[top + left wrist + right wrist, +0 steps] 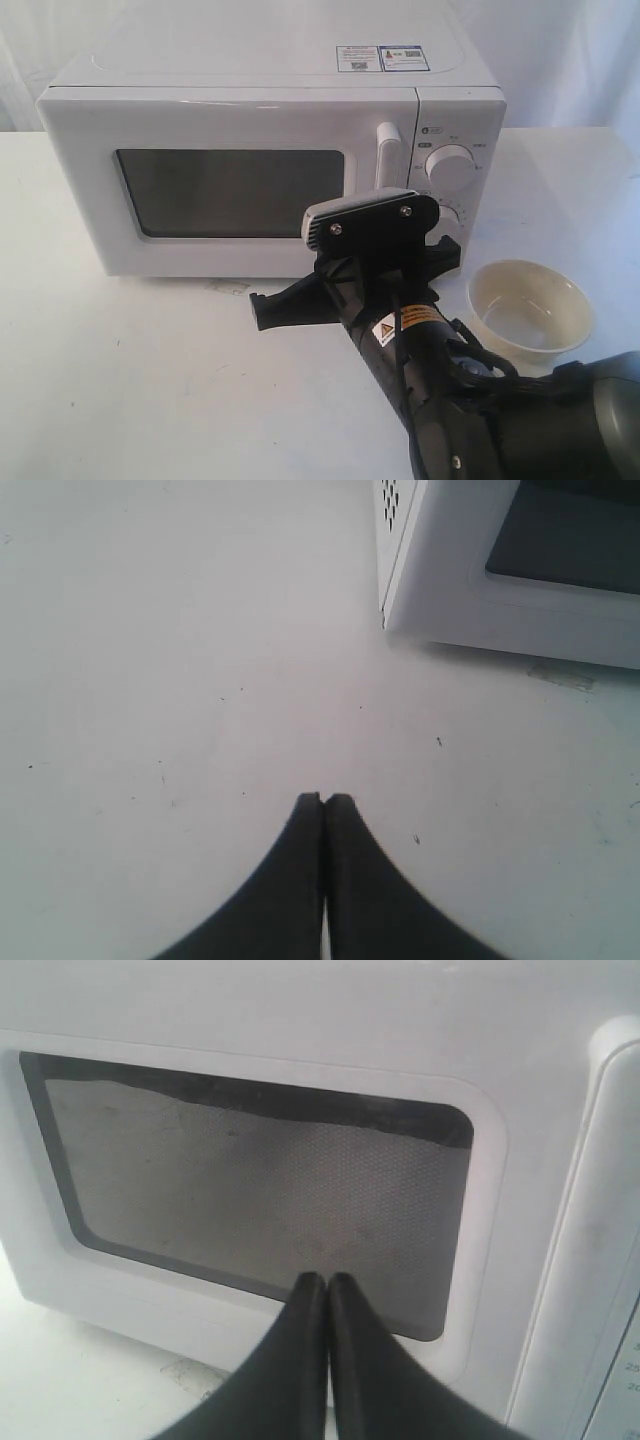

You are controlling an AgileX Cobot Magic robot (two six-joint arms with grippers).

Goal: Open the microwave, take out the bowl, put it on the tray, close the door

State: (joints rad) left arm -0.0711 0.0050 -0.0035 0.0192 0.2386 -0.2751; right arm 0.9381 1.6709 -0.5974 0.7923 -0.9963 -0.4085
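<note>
The white microwave (270,80) stands at the back of the table with its door (230,250) closed. The tall white handle (388,155) is beside the knobs (450,168). The cream bowl (530,305) sits upright and empty on the table, in front of the knob panel and to its right. My right arm (400,330) reaches in front of the door, and its fingertips are hidden there. In the right wrist view my right gripper (326,1278) is shut and empty, pointing at the dark window (260,1190). My left gripper (324,798) is shut and empty over bare table. The tray is out of view.
The white table (150,380) spreads in front of the microwave. In the left wrist view the microwave's lower corner (400,610) lies ahead of the left gripper. A white cloth backdrop (560,60) hangs behind everything.
</note>
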